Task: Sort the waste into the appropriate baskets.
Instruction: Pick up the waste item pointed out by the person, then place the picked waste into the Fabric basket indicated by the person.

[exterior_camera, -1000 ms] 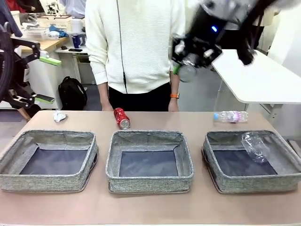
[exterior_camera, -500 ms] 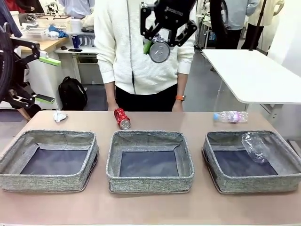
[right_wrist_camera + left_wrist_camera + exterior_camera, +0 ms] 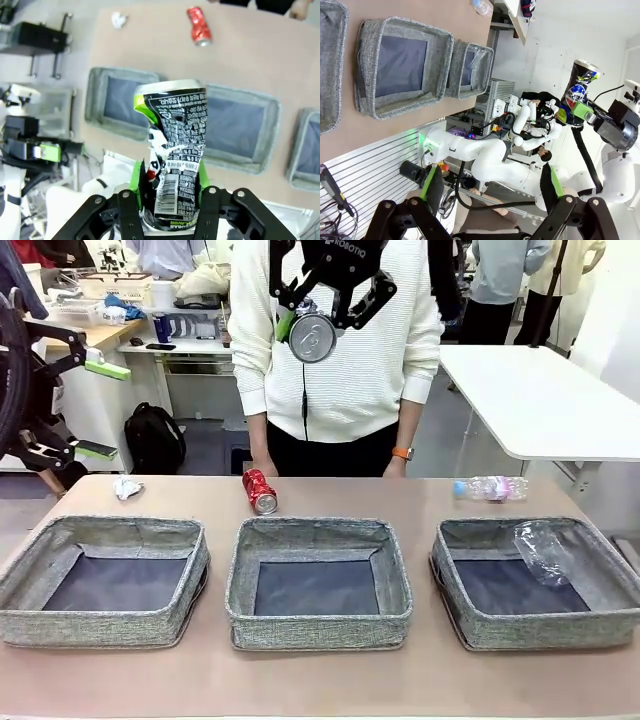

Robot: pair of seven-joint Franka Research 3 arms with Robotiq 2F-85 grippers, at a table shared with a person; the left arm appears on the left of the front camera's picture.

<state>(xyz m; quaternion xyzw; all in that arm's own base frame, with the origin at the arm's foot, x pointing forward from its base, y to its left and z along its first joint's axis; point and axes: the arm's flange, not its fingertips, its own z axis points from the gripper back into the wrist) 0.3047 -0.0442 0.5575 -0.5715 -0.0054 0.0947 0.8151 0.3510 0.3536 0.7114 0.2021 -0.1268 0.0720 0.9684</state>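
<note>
High above the table's far edge, my right gripper is shut on a crushed dark can, in front of the person's torso. In the right wrist view the dark can stands upright between the green pads of that gripper. Three grey baskets sit in a row: left, middle, right. A crumpled clear bottle lies in the right basket. On the table behind the baskets lie a crushed red can, a white paper wad and a clear bottle. My left gripper hangs open and empty at far left.
A person in a white sweater stands at the table's far edge, both hands hanging just behind it. A white side table stands at right. A bare strip of tabletop runs in front of the baskets.
My right arm has swung left with the dark can, from the upper right to above the red can. The person has shifted slightly to the right. The left arm has not moved.
</note>
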